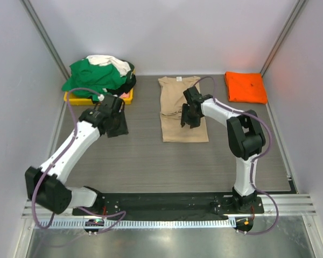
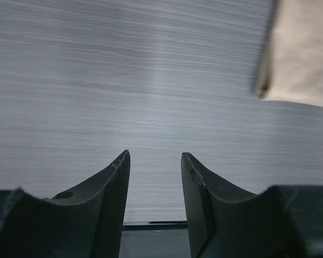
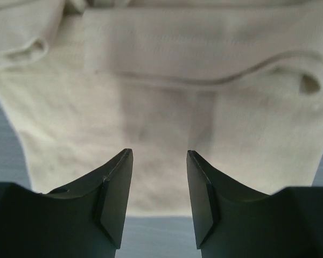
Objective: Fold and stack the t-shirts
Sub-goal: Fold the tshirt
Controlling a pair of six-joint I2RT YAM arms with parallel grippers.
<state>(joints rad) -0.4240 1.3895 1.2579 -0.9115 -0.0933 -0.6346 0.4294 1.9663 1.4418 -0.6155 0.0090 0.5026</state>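
Tan t-shirt [image 1: 175, 129] lies flat at upper centre of frame, folded into a long narrow strip w/ sleeves tucked in, collar at the far end. Right claw [image 1: 189, 121] is over its mid section, jaws apart, nothing btwn them. Left claw [image 1: 117, 129] is left of the shirt over bare tabletop [image 1: 151, 166], also open & empty. Orange t-shirt [image 1: 245, 87] is folded square, upper right. Green, white & black shirts [image 1: 91, 78] are heaped on yellow tray [image 1: 75, 100], upper left.
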